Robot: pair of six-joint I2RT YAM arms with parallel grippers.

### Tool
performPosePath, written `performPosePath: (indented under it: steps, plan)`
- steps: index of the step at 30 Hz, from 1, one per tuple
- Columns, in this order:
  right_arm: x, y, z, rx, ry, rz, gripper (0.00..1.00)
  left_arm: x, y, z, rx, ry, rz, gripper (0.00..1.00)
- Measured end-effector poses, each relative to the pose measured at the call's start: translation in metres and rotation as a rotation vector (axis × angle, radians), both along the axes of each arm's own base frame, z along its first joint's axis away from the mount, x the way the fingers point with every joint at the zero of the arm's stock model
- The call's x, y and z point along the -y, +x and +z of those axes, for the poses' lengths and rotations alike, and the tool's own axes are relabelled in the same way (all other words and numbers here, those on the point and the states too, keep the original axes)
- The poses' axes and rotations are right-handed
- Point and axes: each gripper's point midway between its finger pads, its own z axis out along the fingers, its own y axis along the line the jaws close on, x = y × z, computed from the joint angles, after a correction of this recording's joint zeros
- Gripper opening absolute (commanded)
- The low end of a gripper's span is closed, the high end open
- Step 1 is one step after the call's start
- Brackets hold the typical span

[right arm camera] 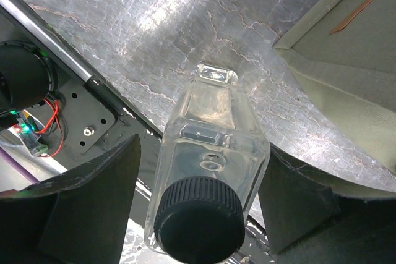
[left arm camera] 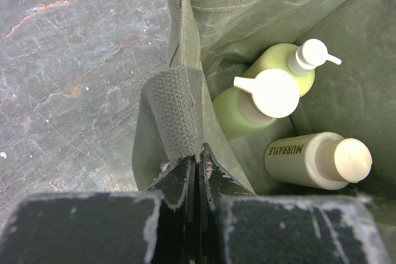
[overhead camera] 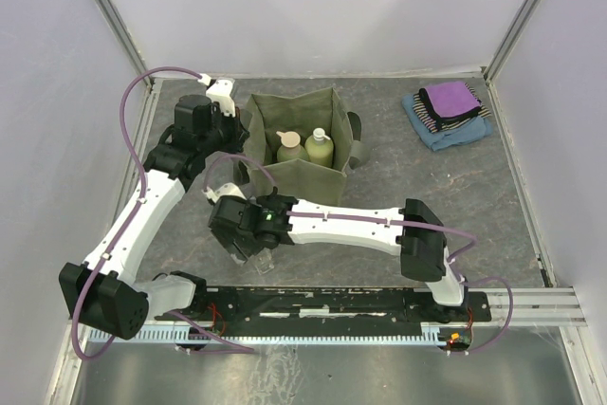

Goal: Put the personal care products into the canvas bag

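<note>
The olive canvas bag (overhead camera: 302, 175) stands open at the table's back middle. My left gripper (left arm camera: 199, 153) is shut on the bag's handle strap (left arm camera: 176, 109) at its left wall (overhead camera: 237, 139). Inside the bag lie three bottles: a yellow-green one with a white pump (left arm camera: 275, 60), a round green one with a peach cap (left arm camera: 269, 94) and a cream one (left arm camera: 309, 160). The clear square bottle with a dark cap (right arm camera: 210, 146) stands on the table near the front (overhead camera: 262, 259). My right gripper (right arm camera: 203, 146) is open around it, one finger (right arm camera: 93, 202) a little clear of the glass.
Folded purple, striped and blue cloths (overhead camera: 446, 113) lie at the back right. A black mounting rail (overhead camera: 360, 303) runs along the near edge, just in front of the clear bottle. White walls enclose the table on the left, back and right.
</note>
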Motion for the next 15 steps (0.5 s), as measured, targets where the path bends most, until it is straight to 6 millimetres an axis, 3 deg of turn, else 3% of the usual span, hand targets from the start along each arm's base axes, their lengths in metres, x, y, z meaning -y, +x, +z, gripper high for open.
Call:
performPosePath:
  steps: [15]
  plan:
    - [0.0054,-0.0015,-0.0053,-0.014,-0.035,0.012,0.48,-0.0001,-0.0002,-0.0004,-0.001,0.000,0.000,0.03]
